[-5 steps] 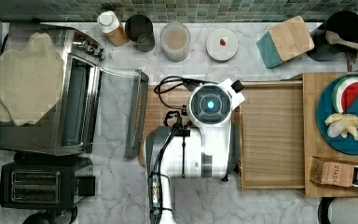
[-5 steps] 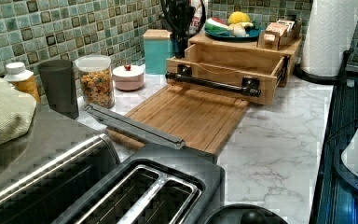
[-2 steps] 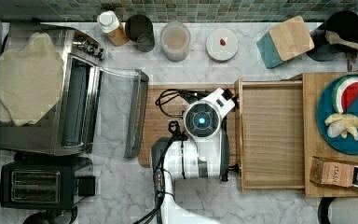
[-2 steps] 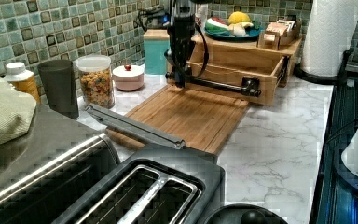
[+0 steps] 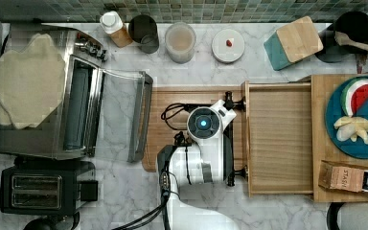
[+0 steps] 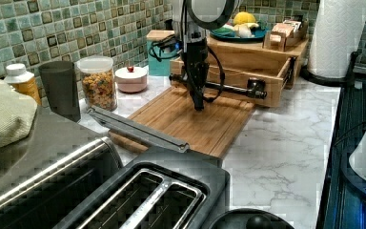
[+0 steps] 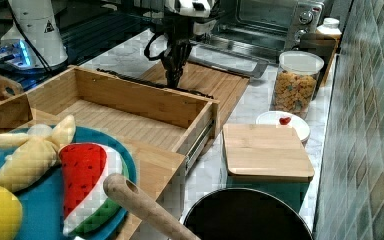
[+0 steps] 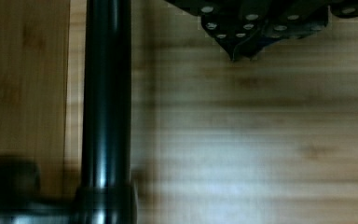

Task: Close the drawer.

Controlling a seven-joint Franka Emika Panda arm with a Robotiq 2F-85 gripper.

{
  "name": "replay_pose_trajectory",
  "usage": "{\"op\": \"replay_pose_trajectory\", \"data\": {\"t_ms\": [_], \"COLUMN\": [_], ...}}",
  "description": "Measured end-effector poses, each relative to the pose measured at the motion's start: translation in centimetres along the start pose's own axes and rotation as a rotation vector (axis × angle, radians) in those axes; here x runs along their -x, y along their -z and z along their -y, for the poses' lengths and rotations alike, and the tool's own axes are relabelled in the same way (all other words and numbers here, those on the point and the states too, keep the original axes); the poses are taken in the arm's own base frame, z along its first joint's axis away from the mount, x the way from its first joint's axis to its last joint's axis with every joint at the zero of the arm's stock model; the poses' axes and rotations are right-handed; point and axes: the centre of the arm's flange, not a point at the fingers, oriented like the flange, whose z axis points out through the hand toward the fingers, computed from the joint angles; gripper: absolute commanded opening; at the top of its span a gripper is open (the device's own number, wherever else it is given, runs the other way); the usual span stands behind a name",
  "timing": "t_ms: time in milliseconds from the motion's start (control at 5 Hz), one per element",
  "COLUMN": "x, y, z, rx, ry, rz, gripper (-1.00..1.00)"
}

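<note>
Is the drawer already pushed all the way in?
No, the drawer still sticks out of its box in the top view, its whole bare bottom showing.

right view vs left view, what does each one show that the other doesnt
The right view alone looks into the drawer's bare slatted bottom and shows the watermelon slice. The left view alone shows the toaster and paper towel roll. Both show the gripper low before the drawer's black handle, over the cutting board.
</note>
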Motion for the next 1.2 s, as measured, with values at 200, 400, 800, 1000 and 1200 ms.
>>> {"op": "replay_pose_trajectory", "data": {"t_ms": [200, 400, 800, 1000, 1200], "x": [0.2, 0.0, -0.4, -0.5, -0.7], "y": [0.4, 1.0, 1.1, 1.1, 1.4], "z": [-0.5, -1.0, -4.0, -6.4, -8.4], "rx": [0.0, -0.002, 0.0, 0.007, 0.035], "ry": [-0.009, 0.012, 0.066, 0.075, 0.098], "rz": [-0.012, -0.042, -0.07, -0.042, -0.036], "gripper": [-1.0, -1.0, -1.0, -1.0, -1.0]}}
